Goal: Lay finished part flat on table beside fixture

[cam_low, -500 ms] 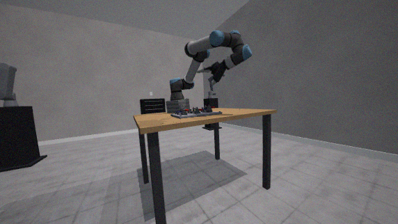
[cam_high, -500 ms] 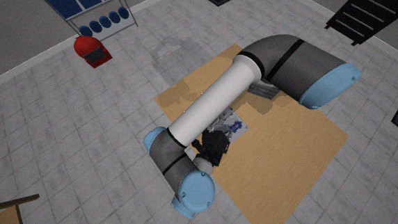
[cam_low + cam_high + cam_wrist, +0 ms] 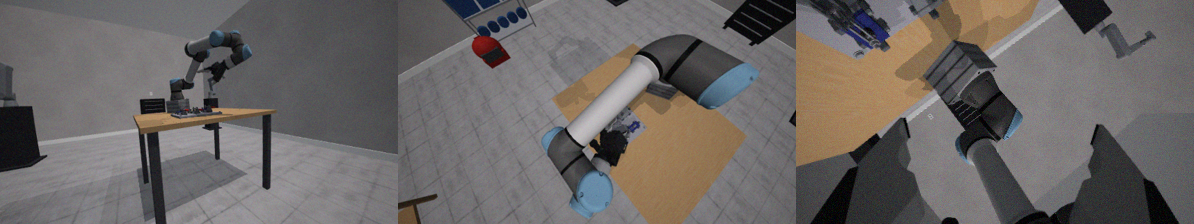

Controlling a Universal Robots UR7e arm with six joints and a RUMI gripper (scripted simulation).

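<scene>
The pincer stands wide, high over the counter, tilted away from the fixture plate. I cannot pick out the slotted part among the crowded clamps there. Descending at this slant could knock a clamp, or the similar shapes could lead it to a blue blank.

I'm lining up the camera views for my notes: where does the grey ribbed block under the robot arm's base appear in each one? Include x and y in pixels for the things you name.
The grey ribbed block (image 3: 660,91) (image 3: 174,107) (image 3: 951,72):
Top: right of centre, upper half, partly hidden by the arm.
Exterior: just left of centre, at the table's far side.
Wrist: upper part, left of centre.
Shared landmark: the light-brown wooden table (image 3: 676,156) (image 3: 156,124) (image 3: 836,100).
</scene>
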